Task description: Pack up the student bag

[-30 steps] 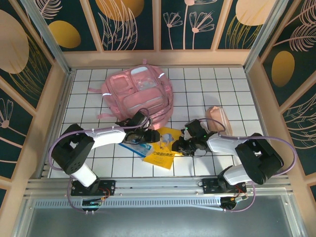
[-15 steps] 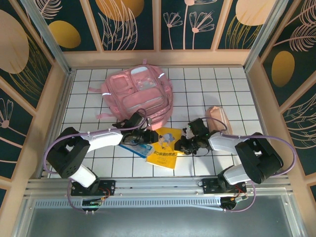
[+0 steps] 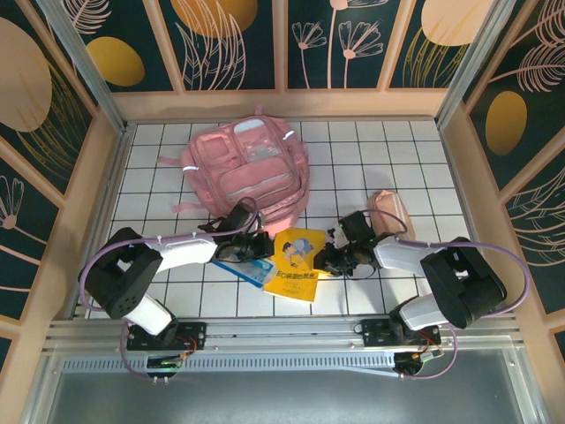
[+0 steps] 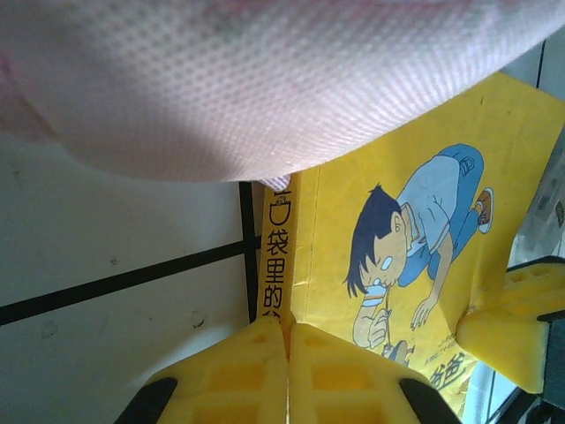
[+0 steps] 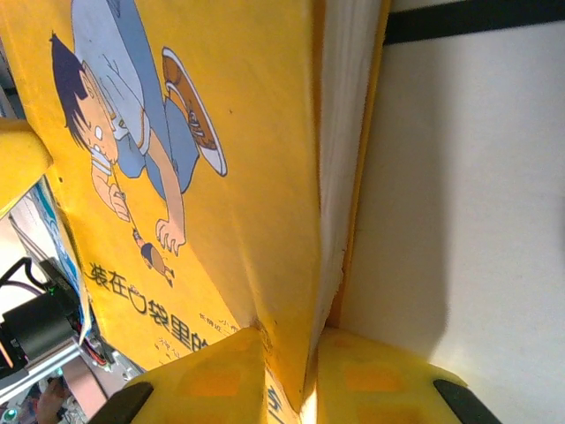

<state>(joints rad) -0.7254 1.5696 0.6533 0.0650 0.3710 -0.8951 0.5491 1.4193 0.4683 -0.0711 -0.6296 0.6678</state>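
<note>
The student bag point(image 3: 247, 168) is a pink backpack lying flat at the back of the table; its pink fabric point(image 4: 265, 79) hangs over the left wrist view. A yellow book point(image 3: 296, 261) with a cartoon boy on its cover lies just in front of it. My left gripper point(image 3: 265, 246) is shut, its yellow fingertips point(image 4: 265, 340) pinching the book's point(image 4: 397, 221) spine edge. My right gripper point(image 3: 325, 261) is shut on the opposite edge, and in its wrist view the gripper point(image 5: 309, 353) clamps the book's point(image 5: 221, 132) cover and pages.
A blue and white packet point(image 3: 243, 267) lies under the left gripper, partly beneath the book. A beige pouch point(image 3: 391, 212) sits behind the right arm. Wooden walls ring the white tiled table point(image 3: 388, 150).
The left gripper has closed from half open onto the book's spine edge. The right jaws have narrowed on the book, which has shifted slightly to the right.
</note>
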